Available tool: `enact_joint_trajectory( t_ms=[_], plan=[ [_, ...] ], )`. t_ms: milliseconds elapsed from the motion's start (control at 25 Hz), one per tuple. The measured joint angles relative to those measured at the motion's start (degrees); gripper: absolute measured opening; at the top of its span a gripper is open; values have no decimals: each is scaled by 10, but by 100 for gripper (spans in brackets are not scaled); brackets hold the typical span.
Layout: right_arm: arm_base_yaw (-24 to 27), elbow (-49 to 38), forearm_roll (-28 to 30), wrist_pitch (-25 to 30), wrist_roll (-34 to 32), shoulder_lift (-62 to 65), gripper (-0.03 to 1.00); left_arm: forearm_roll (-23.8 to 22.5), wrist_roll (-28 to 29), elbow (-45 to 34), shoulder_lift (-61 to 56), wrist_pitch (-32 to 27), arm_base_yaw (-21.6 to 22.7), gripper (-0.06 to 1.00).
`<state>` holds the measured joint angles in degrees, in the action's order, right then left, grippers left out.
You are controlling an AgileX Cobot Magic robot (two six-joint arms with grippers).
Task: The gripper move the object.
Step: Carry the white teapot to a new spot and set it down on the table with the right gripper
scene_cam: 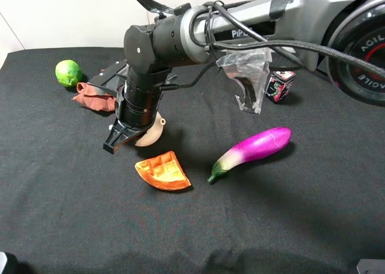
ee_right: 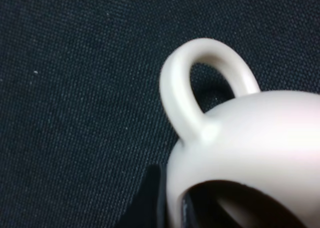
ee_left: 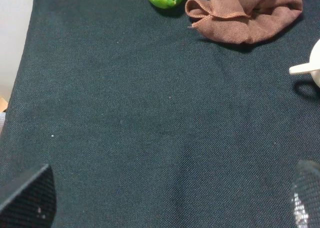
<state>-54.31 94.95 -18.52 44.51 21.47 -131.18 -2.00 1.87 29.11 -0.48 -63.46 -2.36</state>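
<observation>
We see the right end effector (scene_cam: 124, 139), reaching across to the left half of the black tabletop (scene_cam: 72, 214), closed narrow on the rim wall of the cream teapot (scene_cam: 151, 131), with one black finger (ee_right: 150, 200) against its outer side near the loop handle (ee_right: 200, 83). The teapot lies between the brown cloth (scene_cam: 93, 98) and the orange waffle-patterned piece (scene_cam: 162, 170), the lime (scene_cam: 68, 73) just beyond the cloth. The left end effector (ee_left: 170, 203) hangs with its fingers wide apart, holding nothing.
</observation>
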Motion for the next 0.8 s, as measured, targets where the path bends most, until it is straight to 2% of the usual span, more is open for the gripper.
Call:
enact_joint_trajectory(
  t_ms=[800],
  plan=[
    [0,0,17,-3,0,0,-1,0,0,0,0,0,0,99]
  ],
)
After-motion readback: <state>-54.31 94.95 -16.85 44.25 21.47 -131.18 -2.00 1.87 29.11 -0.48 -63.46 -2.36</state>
